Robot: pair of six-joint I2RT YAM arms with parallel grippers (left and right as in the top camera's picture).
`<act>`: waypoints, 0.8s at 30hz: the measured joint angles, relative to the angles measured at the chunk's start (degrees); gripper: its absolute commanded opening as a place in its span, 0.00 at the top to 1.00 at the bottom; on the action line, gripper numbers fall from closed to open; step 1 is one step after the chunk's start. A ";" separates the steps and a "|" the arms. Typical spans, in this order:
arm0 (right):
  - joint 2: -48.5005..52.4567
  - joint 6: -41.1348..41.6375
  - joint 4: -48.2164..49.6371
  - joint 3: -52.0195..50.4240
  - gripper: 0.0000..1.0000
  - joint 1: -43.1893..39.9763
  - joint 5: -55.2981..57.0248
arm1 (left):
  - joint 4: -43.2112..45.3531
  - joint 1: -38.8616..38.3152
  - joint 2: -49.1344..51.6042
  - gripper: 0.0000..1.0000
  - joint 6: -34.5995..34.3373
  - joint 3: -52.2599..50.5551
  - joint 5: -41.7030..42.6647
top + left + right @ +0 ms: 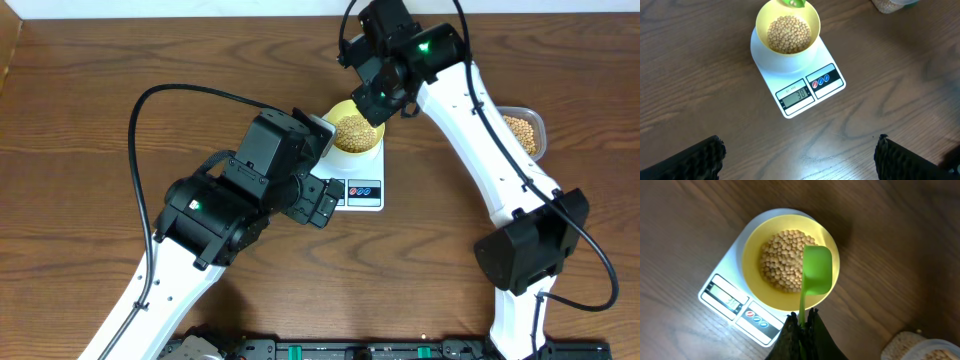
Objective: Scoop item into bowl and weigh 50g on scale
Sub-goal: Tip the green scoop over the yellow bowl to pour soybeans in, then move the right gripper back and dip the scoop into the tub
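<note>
A pale-yellow bowl (356, 133) (787, 31) (790, 260) holding tan beans (781, 260) stands on the white scale (360, 190) (805, 87) (732, 302); its display reads about 38. My right gripper (802, 322) (385, 90) is shut on the handle of a green scoop (816, 270), whose cup is turned over above the bowl's right side. A tip of the scoop (795, 3) shows in the left wrist view. My left gripper (800, 157) (325, 200) is open and empty, hovering at the left side of the scale.
A clear plastic tub (522, 132) (917, 350) of more beans stands to the right of the scale; its edge (887, 5) shows in the left wrist view. The wooden table (90, 130) surrounds everything.
</note>
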 measured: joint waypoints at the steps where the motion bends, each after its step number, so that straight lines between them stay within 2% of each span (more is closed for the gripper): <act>1: 0.00 -0.02 0.00 0.00 0.99 0.20 0.76 | 0.00 0.00 0.00 0.02 0.00 0.00 -0.02; 17: 0.00 0.42 -0.22 0.02 0.99 0.50 2.86 | 0.00 0.00 0.00 0.02 0.00 0.02 -0.02; 24: 0.02 5.09 -1.27 1.07 0.99 -4.35 1.11 | 0.00 0.00 0.00 0.02 0.00 0.00 0.00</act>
